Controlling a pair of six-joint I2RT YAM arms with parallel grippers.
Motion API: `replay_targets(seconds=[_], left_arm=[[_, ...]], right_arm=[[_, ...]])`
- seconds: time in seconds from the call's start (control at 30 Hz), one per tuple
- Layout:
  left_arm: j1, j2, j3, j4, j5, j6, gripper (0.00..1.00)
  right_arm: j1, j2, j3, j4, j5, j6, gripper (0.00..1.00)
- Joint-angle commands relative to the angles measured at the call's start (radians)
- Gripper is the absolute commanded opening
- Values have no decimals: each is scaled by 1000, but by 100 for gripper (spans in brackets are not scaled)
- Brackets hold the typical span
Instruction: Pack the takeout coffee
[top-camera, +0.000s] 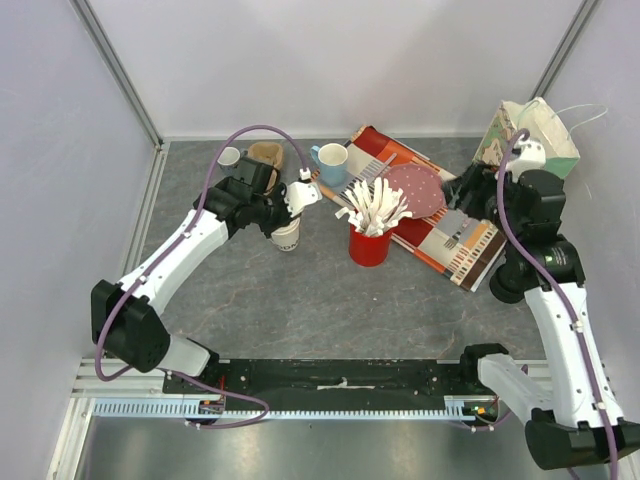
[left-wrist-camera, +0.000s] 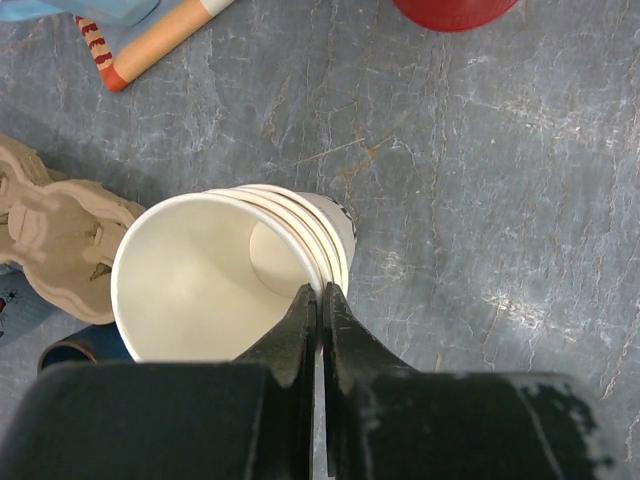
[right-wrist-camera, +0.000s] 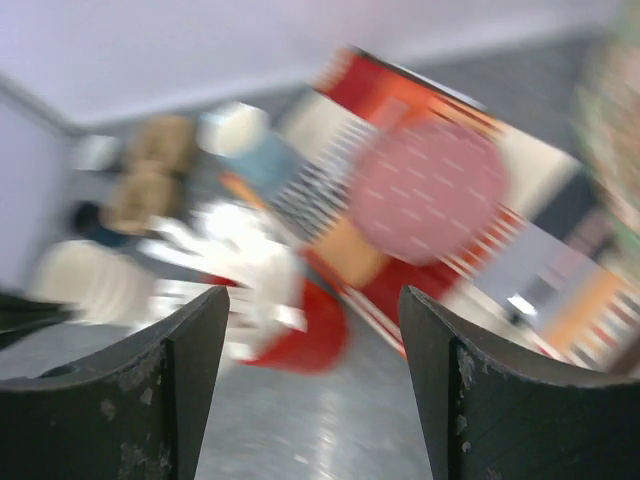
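A nested stack of cream-white paper cups (left-wrist-camera: 215, 285) with dark lettering on the side is the takeout coffee; it has no lid and its mouth is open. My left gripper (left-wrist-camera: 320, 290) is shut on the stack's rim, one finger inside the top cup and one outside. From above, the stack (top-camera: 287, 237) is left of centre with the left gripper (top-camera: 285, 220) over it. My right gripper (right-wrist-camera: 312, 295) is open with nothing between its fingers. It hangs over the patterned tray's right part (top-camera: 468, 190), and its wrist view is blurred.
A brown cardboard cup carrier (left-wrist-camera: 60, 240) lies just behind the stack, seen from above as the carrier (top-camera: 265, 155). A red cup of white cutlery (top-camera: 370, 245), a light blue mug (top-camera: 332, 160), a white mug (top-camera: 230, 157), a patterned tray (top-camera: 455, 245) with a pink plate (top-camera: 415, 190), and a bag (top-camera: 535, 135) stand around.
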Motion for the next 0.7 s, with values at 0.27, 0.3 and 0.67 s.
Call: replay_targets(seconds=[0.27, 0.3, 0.67], left_arm=[[9, -117, -45, 21, -35, -27, 2], [12, -134, -59, 23, -41, -38, 2], [84, -175, -116, 40, -93, -159, 2]], right_arm=[[674, 437, 304, 249, 63, 366, 65], [677, 487, 326, 265, 46, 453, 64], [693, 681, 352, 457, 31, 673, 56]])
